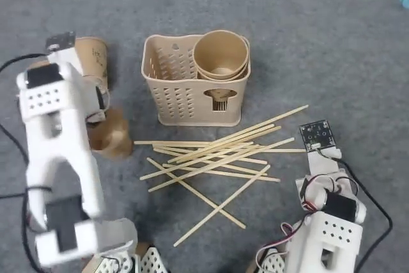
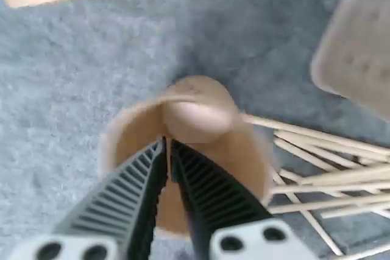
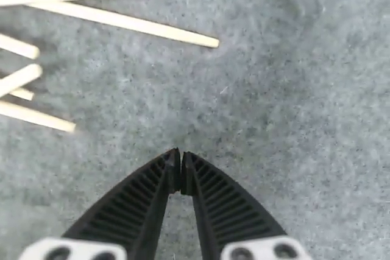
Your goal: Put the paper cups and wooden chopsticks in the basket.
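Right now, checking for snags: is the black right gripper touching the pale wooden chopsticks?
Apart. The right wrist view shows grey carpet between the black right gripper and the nearest pale wooden chopsticks.

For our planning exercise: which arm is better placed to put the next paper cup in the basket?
Left. The left gripper is right at the tipped paper cup; the right gripper is over bare carpet beside the chopsticks.

Your basket [image 1: 172,97] holds stacked cups [image 1: 220,55]; chopsticks [image 1: 217,155] lie strewn before it, a fallen cup [image 1: 113,135] beside your left arm [image 1: 54,126], a third cup [image 1: 96,52] farther back.
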Robot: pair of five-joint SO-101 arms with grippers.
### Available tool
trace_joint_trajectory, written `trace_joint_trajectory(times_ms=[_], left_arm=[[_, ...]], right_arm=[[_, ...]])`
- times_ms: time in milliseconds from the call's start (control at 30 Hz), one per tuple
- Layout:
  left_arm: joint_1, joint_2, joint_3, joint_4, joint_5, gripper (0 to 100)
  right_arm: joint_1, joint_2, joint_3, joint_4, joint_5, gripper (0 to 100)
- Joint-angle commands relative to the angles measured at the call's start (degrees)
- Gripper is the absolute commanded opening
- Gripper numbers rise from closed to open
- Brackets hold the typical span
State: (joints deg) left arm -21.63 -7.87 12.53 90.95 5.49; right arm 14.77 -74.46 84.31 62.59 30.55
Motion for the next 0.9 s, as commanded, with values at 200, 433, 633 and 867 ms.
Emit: trace_joint_trajectory(times_ms=[200,433,633,867], left_arm=[[1.8,-17.7,0.7,-1.2,0.0,1],[-7.4,-19.3,0.7,-1.2,-2.5,16],[-14.6,-19.2,1.4,-1.4,-4.5,22],[-15.0,-19.1,10.9,-7.6,-5.3,22]], right_arm=[[0.6,-1.0,-0.3,0.6,1.1,2.2],[0.6,-1.0,0.2,0.6,1.1,2.2],[0.4,-1.0,0.3,0.6,1.1,2.2],[0.7,-1.0,0.3,0.7,1.1,2.2]])
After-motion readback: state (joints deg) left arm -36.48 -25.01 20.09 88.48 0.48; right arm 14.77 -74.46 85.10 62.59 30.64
